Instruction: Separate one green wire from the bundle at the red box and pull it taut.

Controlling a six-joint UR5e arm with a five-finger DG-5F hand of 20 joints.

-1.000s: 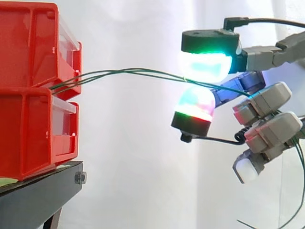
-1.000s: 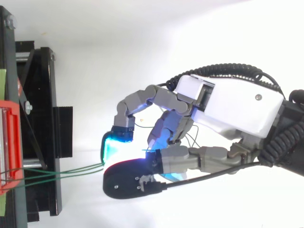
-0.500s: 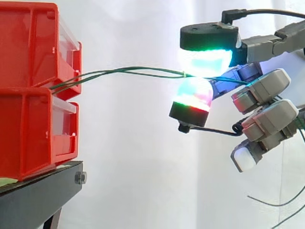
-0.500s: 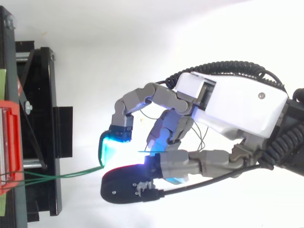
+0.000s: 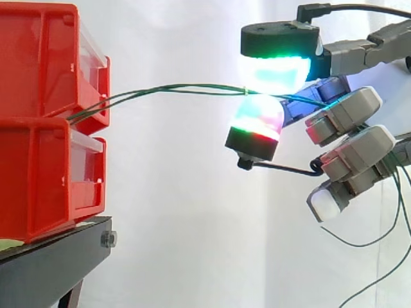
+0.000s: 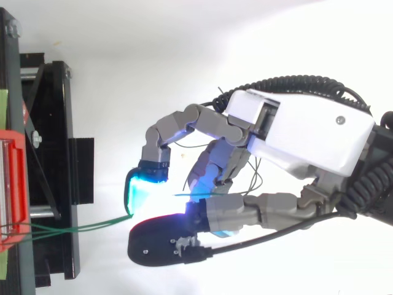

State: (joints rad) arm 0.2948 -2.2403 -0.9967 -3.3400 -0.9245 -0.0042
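Several thin green wires (image 5: 173, 90) run from the gap between the stacked red boxes (image 5: 45, 115) rightward to my hand (image 6: 295, 141). They converge where two glowing fingertips (image 5: 277, 72) pinch them, one pad above and one below. In the top view the green wires (image 6: 80, 228) leave the red box (image 6: 12, 184) at the left edge and reach the cyan fingertip (image 6: 140, 192). Behind the pinch, loose green wire ends (image 5: 379, 237) hang down past the curled other fingers. The wires arc slightly upward between the boxes and the pinch.
The red boxes rest on a black stand (image 5: 51, 269), whose frame (image 6: 52, 166) lies along the left of the top view. A white curtain is behind everything. Open space lies below and left of the hand.
The hand has risen slightly and shifted a little toward the boxes while keeping its pinch. The wires' arc has lifted, and the loose ends at the lower right have swung.
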